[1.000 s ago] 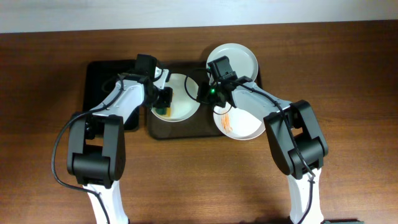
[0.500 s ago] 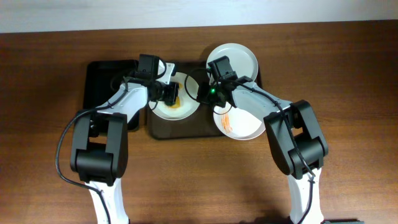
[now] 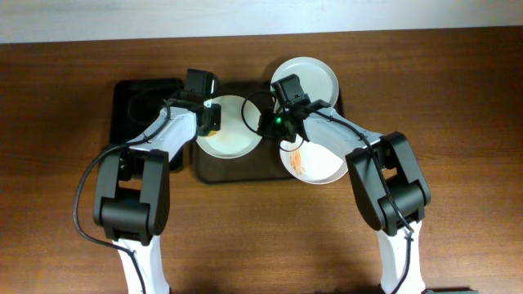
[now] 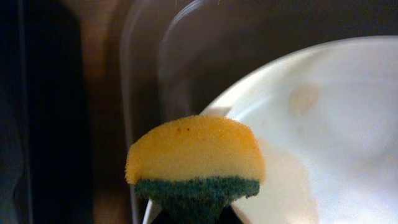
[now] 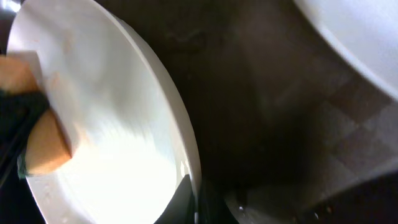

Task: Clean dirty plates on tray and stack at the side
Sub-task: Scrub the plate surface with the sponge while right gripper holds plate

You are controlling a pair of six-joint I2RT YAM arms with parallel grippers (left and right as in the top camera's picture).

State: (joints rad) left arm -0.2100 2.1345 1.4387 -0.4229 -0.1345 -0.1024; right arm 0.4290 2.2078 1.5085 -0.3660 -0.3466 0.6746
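Observation:
Three white plates show in the overhead view. The left plate [image 3: 233, 131] lies in the dark brown tray [image 3: 245, 170]. My left gripper [image 3: 210, 119] is shut on a yellow and green sponge [image 4: 195, 163] at this plate's upper left rim [image 4: 311, 124]. The plate shows faint pale stains. My right gripper [image 3: 266, 122] is shut on its right rim [image 5: 186, 155]. A second plate [image 3: 309, 77] lies at the tray's far right. A third plate [image 3: 312, 161] at the near right carries an orange-red smear.
A smaller black tray [image 3: 139, 110] lies left of the brown tray, under my left arm. The wooden table [image 3: 261, 237] runs to the front. The right wrist view shows the sponge [image 5: 37, 146] across the plate and another plate's edge [image 5: 354, 37].
My left gripper has carried the sponge from the plate's lower left, across its middle, to the upper left rim. The right gripper has kept still on the rim.

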